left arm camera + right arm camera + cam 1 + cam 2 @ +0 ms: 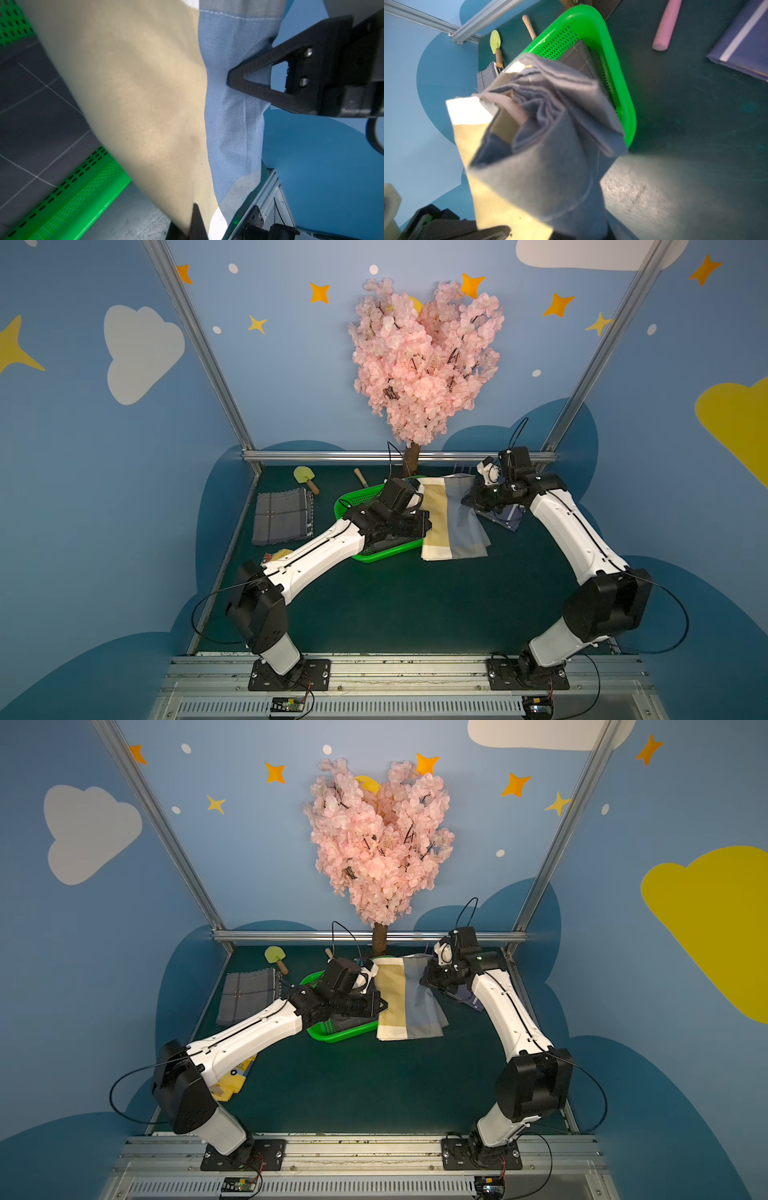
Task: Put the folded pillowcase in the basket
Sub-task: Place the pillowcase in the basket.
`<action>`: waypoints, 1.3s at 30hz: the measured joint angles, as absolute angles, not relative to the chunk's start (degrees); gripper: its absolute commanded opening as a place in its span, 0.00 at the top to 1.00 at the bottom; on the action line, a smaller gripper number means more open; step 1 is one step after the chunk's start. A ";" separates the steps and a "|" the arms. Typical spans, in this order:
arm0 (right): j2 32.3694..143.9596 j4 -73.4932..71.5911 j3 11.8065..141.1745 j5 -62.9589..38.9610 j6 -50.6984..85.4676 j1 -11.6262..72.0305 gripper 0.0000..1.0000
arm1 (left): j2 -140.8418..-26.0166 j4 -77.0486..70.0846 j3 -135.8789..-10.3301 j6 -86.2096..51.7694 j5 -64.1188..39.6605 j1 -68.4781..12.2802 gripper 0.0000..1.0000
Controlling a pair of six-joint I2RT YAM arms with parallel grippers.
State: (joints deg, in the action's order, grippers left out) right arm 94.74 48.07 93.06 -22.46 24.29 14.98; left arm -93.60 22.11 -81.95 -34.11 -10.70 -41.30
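Both grippers hold up the folded pillowcase (453, 522), striped cream, tan, blue and grey, just right of the green basket (386, 556). My left gripper (424, 524) reaches over the basket and is shut on the cloth's tan left edge. My right gripper (468, 499) is shut on the bunched blue-grey right edge. In the left wrist view the pillowcase (135, 83) fills the middle, with the right gripper's black finger (270, 57) pressed into the blue stripe. The basket wall (83, 197) is perforated. A dark grey checked cloth (579, 56) lies inside the basket (618, 62).
A folded grey checked cloth (282, 516) lies at the left, with a yellow-green trowel (305, 479) behind it. The pink blossom tree (424, 360) stands at the back. A dark blue striped cloth (505, 519) and a pink roller (665, 27) lie at the right. A yellow printed cloth (232, 1081) lies front left.
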 measured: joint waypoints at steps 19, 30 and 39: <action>129.03 51.37 131.07 -21.91 25.71 24.38 1.00 | -94.65 20.69 -78.78 -32.80 -14.13 -25.04 0.97; 135.09 51.72 135.74 -20.10 25.50 25.71 1.00 | -100.55 16.45 -75.13 -33.95 -16.82 -20.69 0.97; 137.51 51.77 135.74 -19.09 25.12 26.11 1.00 | -103.22 12.97 -72.44 -35.20 -17.34 -20.51 0.97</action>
State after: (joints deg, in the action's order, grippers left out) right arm 137.51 51.77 135.74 -19.09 25.12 26.11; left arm -103.22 12.97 -72.44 -35.20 -17.34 -20.51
